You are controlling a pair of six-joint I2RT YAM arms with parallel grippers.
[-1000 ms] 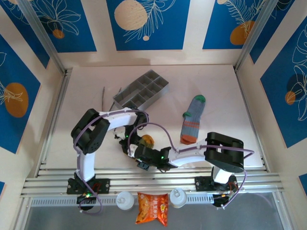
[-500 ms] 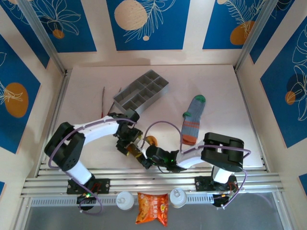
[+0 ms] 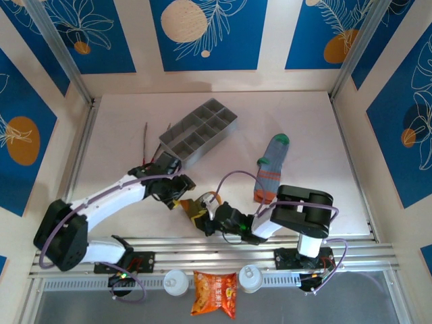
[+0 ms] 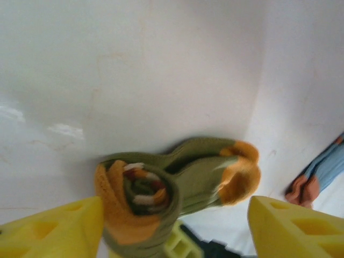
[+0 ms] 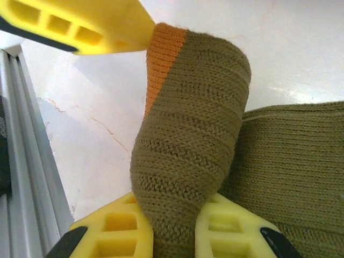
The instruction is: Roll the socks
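Note:
The olive-brown sock (image 4: 145, 201) is coiled into a roll with its orange toe (image 4: 239, 174) sticking out to the right. My right gripper (image 5: 172, 234) is shut on the roll (image 5: 188, 156), which stands up between its yellow fingers (image 5: 113, 231). My left gripper (image 4: 172, 231) is open, one finger on each side of the roll, and its finger (image 5: 80, 24) nearly touches the orange edge. In the top view both grippers (image 3: 181, 196) (image 3: 200, 217) meet at this sock (image 3: 206, 200) near the front edge. The grey-blue striped sock (image 3: 270, 169) lies flat to the right, green toe away from me.
A grey compartment tray (image 3: 199, 128) stands behind the left arm, with thin sticks (image 3: 146, 138) to its left. The aluminium rail (image 3: 216, 253) runs along the front edge. Beyond it sit a snack bag (image 3: 214, 293) and two white bottles (image 3: 175, 282).
My left gripper has opened and let go of the olive sock roll, and it has risen a little. The right gripper keeps its hold and has stayed about where it was.

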